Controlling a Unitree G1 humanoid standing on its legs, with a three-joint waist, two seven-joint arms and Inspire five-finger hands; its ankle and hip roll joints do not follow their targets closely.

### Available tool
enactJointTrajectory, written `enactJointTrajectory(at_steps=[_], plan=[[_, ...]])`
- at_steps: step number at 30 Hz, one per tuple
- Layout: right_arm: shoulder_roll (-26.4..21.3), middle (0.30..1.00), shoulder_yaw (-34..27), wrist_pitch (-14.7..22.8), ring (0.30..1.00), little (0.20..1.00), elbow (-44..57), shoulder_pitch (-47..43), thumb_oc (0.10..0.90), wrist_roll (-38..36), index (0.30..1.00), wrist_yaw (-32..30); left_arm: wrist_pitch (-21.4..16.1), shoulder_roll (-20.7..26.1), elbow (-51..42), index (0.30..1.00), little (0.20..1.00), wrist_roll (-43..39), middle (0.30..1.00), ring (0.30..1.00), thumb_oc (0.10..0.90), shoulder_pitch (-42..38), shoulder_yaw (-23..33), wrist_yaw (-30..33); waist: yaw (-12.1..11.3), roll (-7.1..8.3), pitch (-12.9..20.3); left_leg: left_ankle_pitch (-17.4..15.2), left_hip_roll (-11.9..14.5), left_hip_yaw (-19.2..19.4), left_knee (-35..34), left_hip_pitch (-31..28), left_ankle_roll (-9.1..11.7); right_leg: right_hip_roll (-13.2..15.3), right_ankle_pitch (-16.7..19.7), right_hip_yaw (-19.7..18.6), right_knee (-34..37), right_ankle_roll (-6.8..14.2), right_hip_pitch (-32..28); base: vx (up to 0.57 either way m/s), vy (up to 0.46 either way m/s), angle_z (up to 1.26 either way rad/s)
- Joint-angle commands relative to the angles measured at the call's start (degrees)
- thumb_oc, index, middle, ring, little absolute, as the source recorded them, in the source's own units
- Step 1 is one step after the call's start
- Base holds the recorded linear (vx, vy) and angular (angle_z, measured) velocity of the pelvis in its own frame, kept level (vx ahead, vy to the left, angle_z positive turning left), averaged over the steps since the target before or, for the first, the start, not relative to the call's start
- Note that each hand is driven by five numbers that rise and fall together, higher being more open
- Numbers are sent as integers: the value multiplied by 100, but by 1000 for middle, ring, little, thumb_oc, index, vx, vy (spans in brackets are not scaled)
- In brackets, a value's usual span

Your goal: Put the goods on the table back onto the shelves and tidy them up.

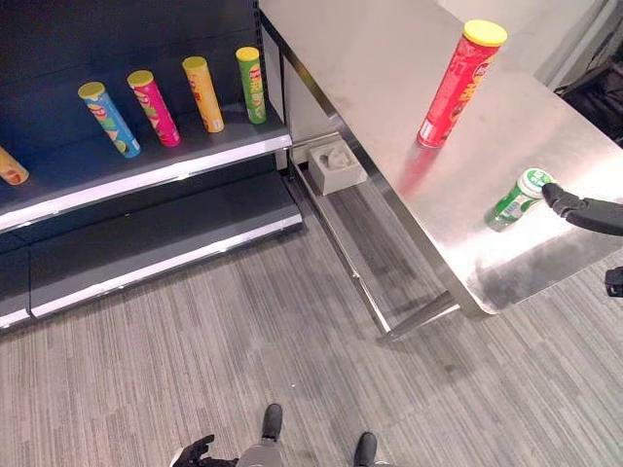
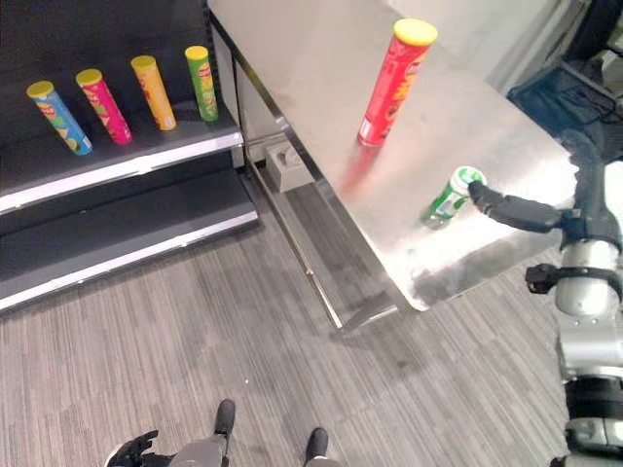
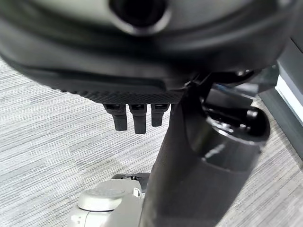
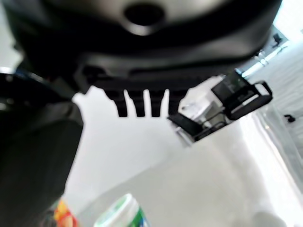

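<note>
A tall red can with a yellow lid [image 1: 460,86] stands on the steel table [image 1: 389,58]. Nearer the table's front edge stands a short green can with a white lid [image 1: 516,199]. My right hand [image 1: 584,211] reaches in from the right with its fingers straight, its thumb tip at the green can's lid. In the right wrist view that white lid [image 4: 120,213] lies just past the hand. My left hand [image 1: 195,452] hangs low by the floor, its fingers relaxed and holding nothing.
The dark shelf [image 1: 146,180] to the left carries a row of several cans: blue [image 1: 109,119], pink [image 1: 154,107], orange [image 1: 202,93], green [image 1: 251,85]. The lower shelf board [image 1: 146,258] is bare. A grey box [image 1: 336,165] sits on the floor under the table.
</note>
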State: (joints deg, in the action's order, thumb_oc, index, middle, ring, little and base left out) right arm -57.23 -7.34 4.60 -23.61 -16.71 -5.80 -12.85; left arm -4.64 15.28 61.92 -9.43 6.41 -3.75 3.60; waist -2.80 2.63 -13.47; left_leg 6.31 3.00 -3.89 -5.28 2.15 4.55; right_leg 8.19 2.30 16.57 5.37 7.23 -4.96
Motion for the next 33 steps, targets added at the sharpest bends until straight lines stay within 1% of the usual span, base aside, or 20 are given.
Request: enactJointTrajectory(at_steps=[1,6,7,10,11,12,13,18,26,33], plan=[[-600,900,-44,429,900,900,164,-573,800,-229,900,-91,-59,229,161,900,900,12,900,900,800,-11,-180,33,-239,219,453,-780,117,190,28,-444,147,249,9,-222,-37,413,46,0,0,0],[-377,900,220,335,900,900,-125,-731,800,-64,900,-175,-53,235,216,900,900,25,900,900,800,44,-172,68,-320,157,394,-754,97,144,28,-402,155,268,12,-156,-37,412,57,-5,-4,2],[-310,900,289,271,900,900,-237,-776,800,153,900,-280,-48,239,229,900,900,38,900,900,800,57,-170,78,-346,142,369,-745,91,125,28,-379,150,269,12,-149,-37,412,71,-6,-16,4],[-44,900,264,208,900,900,-361,-856,800,281,900,-597,-40,226,214,900,900,47,900,900,800,55,-195,145,-378,93,329,-733,70,93,28,-336,139,271,11,-135,-37,408,95,-3,-8,2],[139,900,230,145,900,900,-404,-892,800,339,900,-778,-29,219,210,900,900,28,900,900,800,20,-207,178,-404,60,296,-717,58,70,28,-302,135,273,17,-134,-37,406,120,0,0,0],[221,900,203,112,900,900,-443,-901,800,369,900,-866,-26,218,210,900,900,32,900,900,800,9,-216,196,-414,48,285,-712,53,57,28,-286,132,276,19,-129,-37,406,130,-6,-19,4],[413,900,187,12,900,900,-523,-936,800,509,900,-1106,-4,223,191,900,900,65,900,900,800,-6,-252,246,-444,6,264,-700,44,35,28,-250,124,278,22,-115,-37,407,160,3,-9,8],[692,900,-86,-138,900,900,-576,-926,800,655,900,-1673,26,210,133,900,900,30,900,900,800,-29,-261,390,-464,-82,204,-685,20,-18,28,-175,105,284,20,-101,-37,401,225,1,-1,6],[833,900,-119,-100,900,900,-726,-1179,800,327,900,-1871,57,214,195,900,900,50,900,900,800,-12,-344,426,-481,-152,132,-670,18,-35,28,-117,104,280,22,-125,-37,397,294,0,-1,0],[672,900,240,62,900,900,-1344,-2094,800,-468,900,-1782,52,306,73,900,900,-132,900,900,800,50,-473,367,-558,-245,36,-592,5,-84,28,74,106,296,60,-131,-37,401,490,0,0,0]])
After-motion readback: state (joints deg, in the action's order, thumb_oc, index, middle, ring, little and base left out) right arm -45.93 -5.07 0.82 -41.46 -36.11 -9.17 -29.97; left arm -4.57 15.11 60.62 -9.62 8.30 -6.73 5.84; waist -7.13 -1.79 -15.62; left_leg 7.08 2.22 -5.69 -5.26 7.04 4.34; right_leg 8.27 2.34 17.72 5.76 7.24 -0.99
